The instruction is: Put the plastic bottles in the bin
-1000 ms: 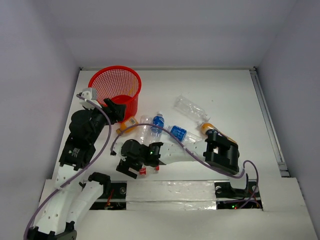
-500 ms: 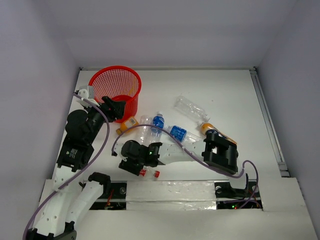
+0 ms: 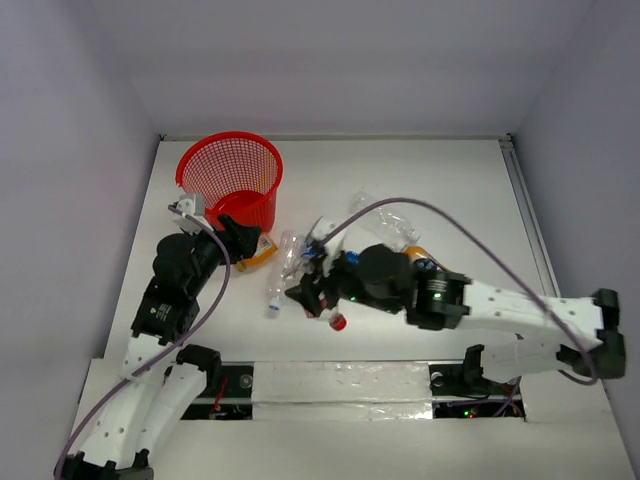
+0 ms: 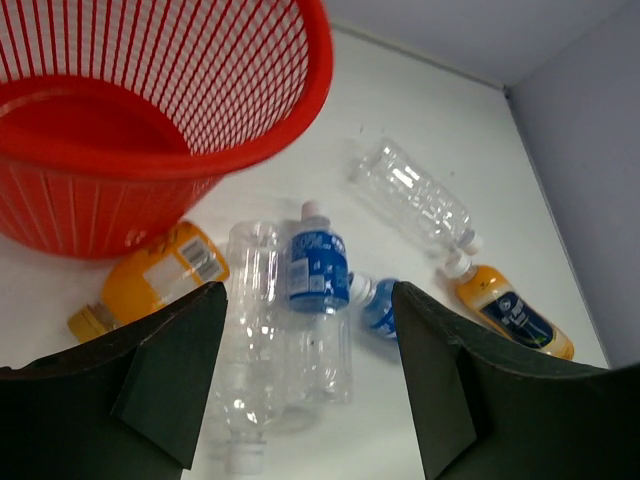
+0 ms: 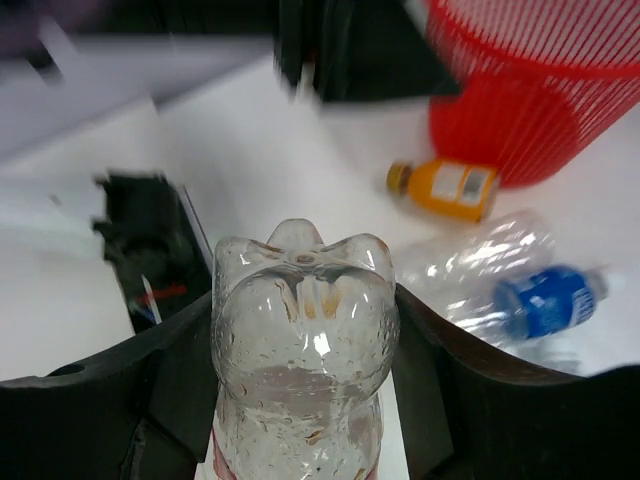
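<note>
Since a second ago the right arm has swung from near left to table centre, carrying the red-capped bottle (image 3: 337,321). Right gripper (image 5: 305,310) clamped on its body. Left gripper (image 4: 305,300) spread wide at the bin's near rim. Orange bottle (image 4: 150,280) just beside the bin (image 3: 228,141); bin's solid red floor visible.

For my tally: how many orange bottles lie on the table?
2: one orange bottle beside the bin, a second orange bottle right of the blue-labelled ones. The right arm may hide others.
</note>
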### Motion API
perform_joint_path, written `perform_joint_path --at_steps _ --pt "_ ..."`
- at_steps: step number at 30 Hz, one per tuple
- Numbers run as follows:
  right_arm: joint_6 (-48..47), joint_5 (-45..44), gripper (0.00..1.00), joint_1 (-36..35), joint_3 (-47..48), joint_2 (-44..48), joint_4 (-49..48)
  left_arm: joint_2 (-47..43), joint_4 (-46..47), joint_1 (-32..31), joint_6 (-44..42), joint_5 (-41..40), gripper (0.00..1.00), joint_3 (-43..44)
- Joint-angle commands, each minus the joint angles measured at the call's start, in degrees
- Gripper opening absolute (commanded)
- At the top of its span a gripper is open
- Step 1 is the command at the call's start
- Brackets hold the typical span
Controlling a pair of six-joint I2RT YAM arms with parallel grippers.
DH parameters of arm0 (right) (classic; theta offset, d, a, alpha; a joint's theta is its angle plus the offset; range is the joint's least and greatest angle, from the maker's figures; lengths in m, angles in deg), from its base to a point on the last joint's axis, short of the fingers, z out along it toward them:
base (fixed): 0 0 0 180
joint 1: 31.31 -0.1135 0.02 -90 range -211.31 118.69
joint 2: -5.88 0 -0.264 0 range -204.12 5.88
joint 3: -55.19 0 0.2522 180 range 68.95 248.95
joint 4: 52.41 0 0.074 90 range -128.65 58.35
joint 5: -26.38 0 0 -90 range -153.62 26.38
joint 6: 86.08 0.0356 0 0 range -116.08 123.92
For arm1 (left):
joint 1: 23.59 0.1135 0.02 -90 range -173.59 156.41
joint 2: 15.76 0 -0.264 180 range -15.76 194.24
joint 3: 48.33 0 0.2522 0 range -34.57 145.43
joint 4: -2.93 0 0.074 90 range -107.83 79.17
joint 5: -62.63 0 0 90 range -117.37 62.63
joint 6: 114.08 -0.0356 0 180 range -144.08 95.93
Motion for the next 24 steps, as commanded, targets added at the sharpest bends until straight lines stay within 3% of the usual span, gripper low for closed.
perform_joint_path --at_steps 1,4,8,12,16,19,24 --pt "0.3 -4.8 0.39 4.9 -1.1 7.6 -6.8 -2.9 2.4 0.4 5.0 0.7 0.63 -4.7" --pt "0.2 -2.9 0.38 10.4 1.5 9.8 -12.8 -4.0 2.9 0.4 8.2 -0.2 0.65 -8.7" --pt "1.0 -0.3 0.38 15.5 9.5 3.6 -19.9 -3.9 2.1 -3.3 10.1 -3.1 0.70 -10.5" --pt "2.3 -0.4 0.37 19.3 20.2 -10.4 -26.2 -2.1 1.5 -12.7 14.2 -16.7 0.76 -13.1" --pt "6.5 0.0 0.37 21.9 30.3 -22.3 -32.9 3.9 2.0 -20.9 17.1 -23.5 0.82 -14.7" --pt "8.0 -0.1 0.37 23.6 40.0 -32.2 -33.8 6.9 2.2 -22.2 18.1 -27.8 0.84 -15.4" --pt "10.3 -2.1 0.38 25.6 59.0 -47.4 -27.6 9.3 4.5 -22.2 17.4 -28.3 0.87 -16.2"
